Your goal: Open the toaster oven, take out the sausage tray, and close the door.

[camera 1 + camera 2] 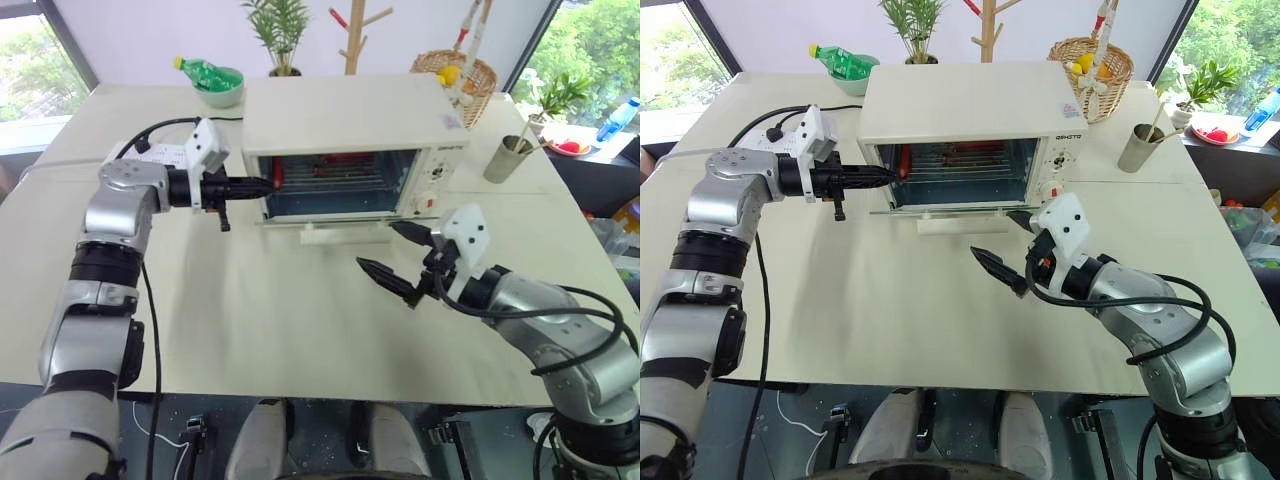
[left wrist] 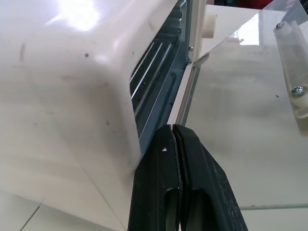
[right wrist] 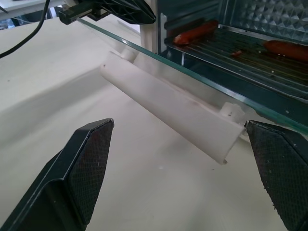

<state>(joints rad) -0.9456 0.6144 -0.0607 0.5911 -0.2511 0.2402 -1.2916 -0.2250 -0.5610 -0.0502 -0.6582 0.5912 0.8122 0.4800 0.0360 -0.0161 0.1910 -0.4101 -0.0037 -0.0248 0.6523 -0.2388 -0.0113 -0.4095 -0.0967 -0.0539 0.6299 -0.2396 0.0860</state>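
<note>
Toaster oven [image 1: 350, 135]: sits at 12 o'clock on the pale table [image 1: 280, 330], with its door [image 1: 325, 222] folded down flat and its cream bar handle [image 3: 168, 108] at the front edge
Sausage tray [image 3: 250, 55]: inside the oven cavity, red sausages [image 3: 195, 32] lying on it, far end hidden by the oven walls
Left gripper [image 1: 262, 185]: arm reaches level from 9 o'clock, black fingers pressed together, holding nothing, tips at the oven's left front corner beside the door hinge
Right gripper [image 1: 392, 252]: forearm comes in from 4 o'clock, wrist bent toward the oven, fingers spread wide and empty, just short of the handle, not touching it
Hard to tell: whether the left tips touch the oven frame; tray rim barely shows from the head views
</note>
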